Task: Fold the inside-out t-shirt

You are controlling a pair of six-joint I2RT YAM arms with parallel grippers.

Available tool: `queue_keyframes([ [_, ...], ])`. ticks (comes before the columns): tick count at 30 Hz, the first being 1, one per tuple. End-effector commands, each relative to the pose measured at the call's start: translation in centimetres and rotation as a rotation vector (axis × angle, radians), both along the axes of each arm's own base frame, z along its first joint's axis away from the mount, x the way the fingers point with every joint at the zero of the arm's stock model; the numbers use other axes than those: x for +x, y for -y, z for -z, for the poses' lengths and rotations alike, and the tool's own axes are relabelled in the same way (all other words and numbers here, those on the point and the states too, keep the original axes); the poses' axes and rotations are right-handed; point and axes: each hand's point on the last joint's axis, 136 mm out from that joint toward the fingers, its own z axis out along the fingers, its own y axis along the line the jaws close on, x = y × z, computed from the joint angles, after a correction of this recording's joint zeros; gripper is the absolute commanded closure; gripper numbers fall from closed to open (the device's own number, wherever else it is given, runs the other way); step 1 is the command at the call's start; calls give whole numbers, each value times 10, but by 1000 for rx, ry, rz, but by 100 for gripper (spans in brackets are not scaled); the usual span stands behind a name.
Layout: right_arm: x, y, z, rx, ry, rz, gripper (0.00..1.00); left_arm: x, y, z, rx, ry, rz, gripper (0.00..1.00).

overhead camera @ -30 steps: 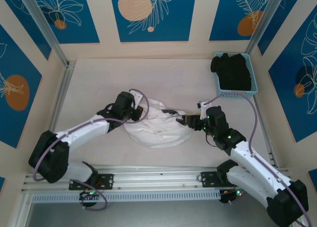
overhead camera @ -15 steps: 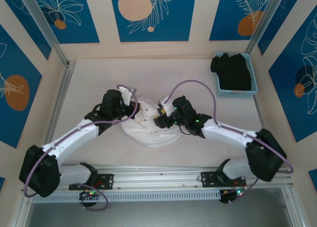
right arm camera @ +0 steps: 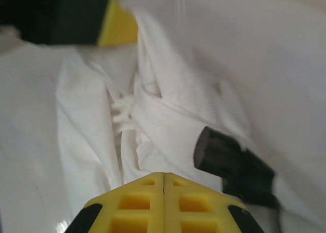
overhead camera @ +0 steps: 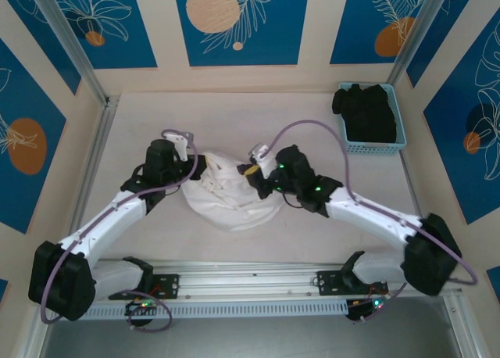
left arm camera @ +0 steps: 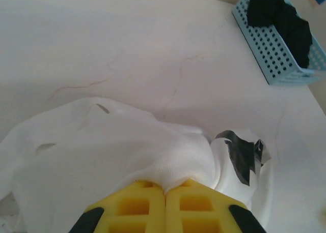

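Observation:
The white t-shirt lies crumpled mid-table, wrinkled, with a dark print showing on a turned-up fold. My left gripper is at the shirt's upper left edge. In the left wrist view its yellow pads are shut on a pinch of white cloth. My right gripper hovers over the shirt's upper middle. In the right wrist view the right gripper has its pads pressed together with no cloth seen between them. Folds of the t-shirt and the dark print lie just beyond. The left gripper's finger shows at the top left.
A light blue basket holding a black garment stands at the back right; the basket is also in the left wrist view. Metal rails run along the table's left, right and near edges. Bare pale tabletop surrounds the shirt.
My right arm swung left from the shirt's right edge to over its middle. My left gripper drew back and left, dragging the shirt a little leftward.

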Motion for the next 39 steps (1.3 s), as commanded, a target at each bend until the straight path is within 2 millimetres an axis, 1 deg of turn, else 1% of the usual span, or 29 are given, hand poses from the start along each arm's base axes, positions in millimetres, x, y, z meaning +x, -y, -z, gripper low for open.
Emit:
queue_keyframes([
  [1,-10,19,-46,119,41,-9,100,7,-6,-38,-123,66,-28,100],
  [2,-11,24,-57,154,51,-8,100,8,-8,-43,-130,75,-31,100],
  [3,-11,28,-65,178,57,-11,100,7,-9,-47,-134,80,-30,100],
  [4,-12,28,-66,183,62,-21,100,6,-8,-49,-137,83,-21,100],
  [5,-10,25,-63,172,64,-29,99,6,-6,-51,-145,84,-14,100],
  [7,-6,12,-49,130,37,-55,82,5,-3,-49,-166,75,-1,100],
  [9,2,-7,-34,87,9,-75,61,5,-1,-45,-181,64,4,100],
  [10,6,-16,-30,74,9,-82,55,4,0,-42,-184,56,8,100],
  [13,20,-42,-8,41,-10,-103,45,5,2,-36,-189,38,14,100],
  [14,26,-50,3,24,-22,-108,40,5,3,-35,-193,37,17,100],
  [15,31,-58,15,4,-38,-114,37,5,3,-33,-197,31,17,100],
  [18,43,-75,49,-58,-77,-117,34,5,5,-33,-202,28,27,100],
  [19,47,-79,58,-72,-84,-115,34,5,5,-33,-200,27,30,100],
  [20,53,-83,66,-87,-88,-102,37,5,5,-33,-199,28,29,100],
  [21,57,-86,72,-95,-93,-89,45,5,5,-32,-197,27,28,100],
  [22,58,-88,73,-92,-94,-85,55,6,4,-33,-193,29,26,100],
  [24,56,-89,68,-70,-86,-82,74,7,2,-31,-182,29,13,100],
  [25,54,-87,66,-62,-83,-80,80,8,1,-30,-176,27,6,100],
  [27,49,-80,55,-50,-69,-72,89,11,-2,-29,-163,29,-12,100],
  [29,42,-70,39,-40,-55,-68,95,14,-5,-30,-156,33,-29,100],
  [31,33,-58,25,-26,-50,-70,98,18,-11,-35,-164,42,-56,100],
  [34,20,-34,-8,21,-20,-60,98,26,-22,-49,-200,69,-93,100],
  [36,15,-17,-35,87,-5,-55,98,31,-30,-61,-220,93,-114,100],
  [38,12,-1,-57,162,1,-54,98,34,-39,-70,-230,113,-137,100],
  [39,11,6,-65,197,4,-51,98,35,-44,-71,-233,116,-152,100],
])
